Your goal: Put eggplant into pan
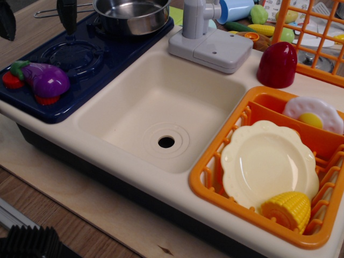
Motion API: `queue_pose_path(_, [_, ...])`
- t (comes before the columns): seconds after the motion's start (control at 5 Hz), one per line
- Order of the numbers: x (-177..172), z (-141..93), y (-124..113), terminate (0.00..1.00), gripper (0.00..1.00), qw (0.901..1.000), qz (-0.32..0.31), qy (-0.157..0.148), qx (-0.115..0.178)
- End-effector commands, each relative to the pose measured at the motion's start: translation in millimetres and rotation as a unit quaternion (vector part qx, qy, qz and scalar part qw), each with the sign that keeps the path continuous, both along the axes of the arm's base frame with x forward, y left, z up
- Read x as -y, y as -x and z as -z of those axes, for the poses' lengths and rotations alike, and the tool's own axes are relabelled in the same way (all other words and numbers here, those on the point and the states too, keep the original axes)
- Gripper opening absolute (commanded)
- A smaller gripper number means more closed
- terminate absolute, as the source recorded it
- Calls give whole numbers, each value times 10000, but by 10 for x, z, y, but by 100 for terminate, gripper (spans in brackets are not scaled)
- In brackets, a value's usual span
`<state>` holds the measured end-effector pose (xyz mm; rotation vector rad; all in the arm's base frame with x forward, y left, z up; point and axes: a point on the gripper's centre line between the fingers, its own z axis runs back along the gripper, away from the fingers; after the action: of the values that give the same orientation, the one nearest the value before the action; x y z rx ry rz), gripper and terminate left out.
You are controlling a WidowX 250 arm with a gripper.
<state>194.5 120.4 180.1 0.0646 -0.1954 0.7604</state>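
The purple eggplant (pixel 47 79) with its green stem cap lies on the front left edge of the dark blue stove (pixel 80 59), partly over the red knobs. The shiny steel pan (pixel 131 15) stands on the back burner, empty, with its thin wire handle pointing left. My gripper (pixel 36 16) is at the top left, behind and above the eggplant. Its two black fingers (pixel 67 13) are spread wide apart with nothing between them. Only the finger ends show.
A cream sink basin (pixel 161 107) lies right of the stove, with a grey faucet (pixel 201 32) behind it. A dark red dome (pixel 277 64) stands at the back right. An orange dish rack (pixel 207 177) holds a plate, a fried egg and a corn cob.
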Motion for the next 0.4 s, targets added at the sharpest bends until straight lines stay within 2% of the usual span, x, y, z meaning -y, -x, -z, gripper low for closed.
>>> queue_pose_path(0.0, [0, 0, 0, 0, 100, 10000, 0, 0, 0])
queue_pose_path(0.2, [4, 127, 48, 0, 100, 9999, -147, 81, 40])
